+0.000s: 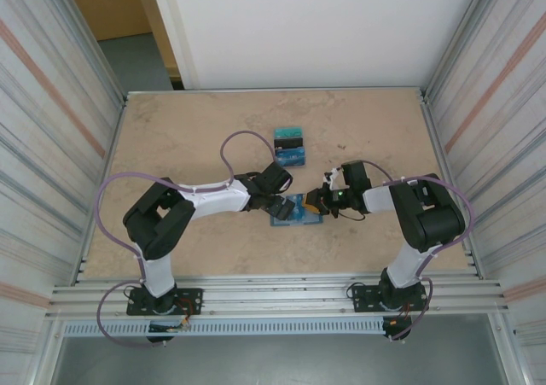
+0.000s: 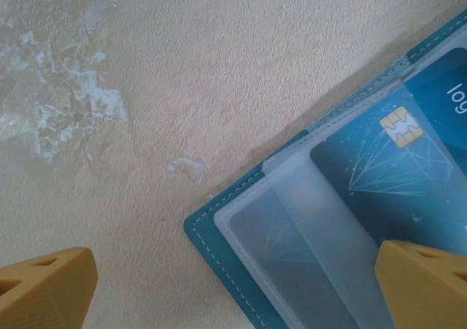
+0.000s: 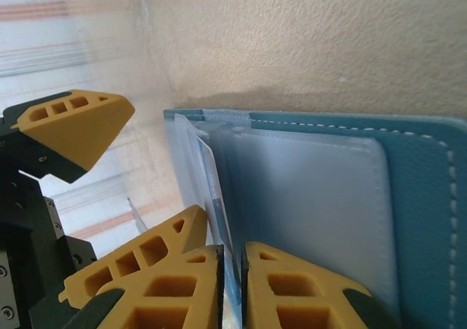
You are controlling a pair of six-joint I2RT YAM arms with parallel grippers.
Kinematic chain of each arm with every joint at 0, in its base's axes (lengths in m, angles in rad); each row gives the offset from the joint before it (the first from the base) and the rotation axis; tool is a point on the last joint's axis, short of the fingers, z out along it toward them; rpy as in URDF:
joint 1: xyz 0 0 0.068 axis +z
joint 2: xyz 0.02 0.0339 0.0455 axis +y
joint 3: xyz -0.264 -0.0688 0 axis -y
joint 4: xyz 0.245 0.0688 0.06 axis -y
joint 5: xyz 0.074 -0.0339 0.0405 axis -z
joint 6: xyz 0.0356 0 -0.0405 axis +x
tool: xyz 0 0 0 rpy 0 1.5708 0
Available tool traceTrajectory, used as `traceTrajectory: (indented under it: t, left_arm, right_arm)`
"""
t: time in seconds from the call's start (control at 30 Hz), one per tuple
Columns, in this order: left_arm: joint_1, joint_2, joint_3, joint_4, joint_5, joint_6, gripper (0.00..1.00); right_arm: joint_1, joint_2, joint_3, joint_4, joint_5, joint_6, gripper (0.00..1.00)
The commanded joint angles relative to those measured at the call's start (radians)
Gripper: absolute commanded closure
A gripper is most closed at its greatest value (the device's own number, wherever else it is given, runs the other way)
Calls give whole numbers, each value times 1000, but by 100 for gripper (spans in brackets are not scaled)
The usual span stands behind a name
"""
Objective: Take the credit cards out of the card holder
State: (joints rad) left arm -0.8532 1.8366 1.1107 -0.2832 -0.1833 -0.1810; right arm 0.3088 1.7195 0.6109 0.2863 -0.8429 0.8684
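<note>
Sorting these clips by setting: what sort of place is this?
Probably a lab test cell, not a home: robot arms, left and right, bolted to a metal rail, and a beige table walled by ribbed panels.

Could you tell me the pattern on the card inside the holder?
Pale line-drawn diamond on speckled blue plastic card; left wrist view.

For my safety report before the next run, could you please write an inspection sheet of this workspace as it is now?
surface: beige table, with pale smears near the left tool.
job's things: card holder lies open, with a blue card inside a clear pocket; a teal card and a dark card lie beyond it.
clutter: nothing seen.
tools: left tool wide open over the holder's corner; right tool slightly open around a thin pocket edge.
cables: purple cables loop off both arms.
surroundings: ribbed side walls, white back panel.
</note>
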Motion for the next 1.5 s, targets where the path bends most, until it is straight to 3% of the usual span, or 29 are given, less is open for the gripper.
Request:
traceTrajectory:
  t: [0.0,0.23,0.43,1.03,1.3,1.47]
  left_arm:
    - [-5,27,-14,-21,-14,-6,1]
    - [-6,22,-23,-19,-12,-12,1]
    - [-5,11,-34,-24,-22,-16,1]
    - [-4,-101,-38,-60,-30,-8,1]
    - [-5,-228,-10,-73,-23,17,1]
    - [-3,-314,3,-53,47,80,1]
  right_arm:
    - [15,7,-10,46,-27,35,84]
    - [37,28,1,63,-17,40,84]
    - [25,11,-1,26,1,18,91]
    - [-43,-256,90,-460,149,-271,93]
    - [-37,-401,129,-555,147,-367,92]
    - [-9,-478,167,-589,129,-440,91]
